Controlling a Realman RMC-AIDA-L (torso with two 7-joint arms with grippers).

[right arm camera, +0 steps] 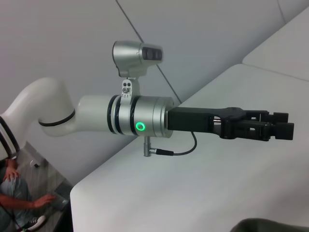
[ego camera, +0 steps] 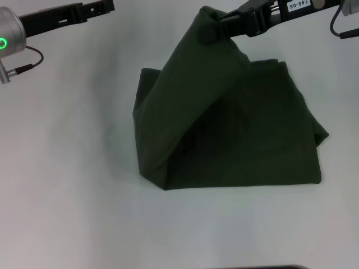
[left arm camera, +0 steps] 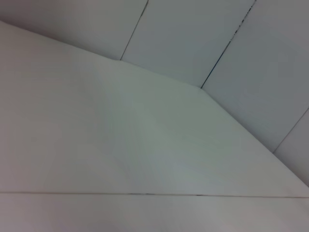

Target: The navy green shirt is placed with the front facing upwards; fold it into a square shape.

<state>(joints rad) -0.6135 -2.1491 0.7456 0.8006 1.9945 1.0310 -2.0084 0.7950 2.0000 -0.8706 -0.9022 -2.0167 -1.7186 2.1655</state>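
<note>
Nearest you on the white bench lies the navy green shirt, already folded into a rough dark square at the centre, plain cloth facing up with no lettering showing. Its near edge rests flat on the bench, while one far corner is lifted into a peak. Your right tool is clamped on that raised corner, at the far side just right of centre, with its arm reaching in from the far right. Cloth slopes from the peak down to the shirt's left edge. Your left tool hangs above bare bench at the far left, well apart from the shirt, its fingers wide open and holding nothing.
</note>
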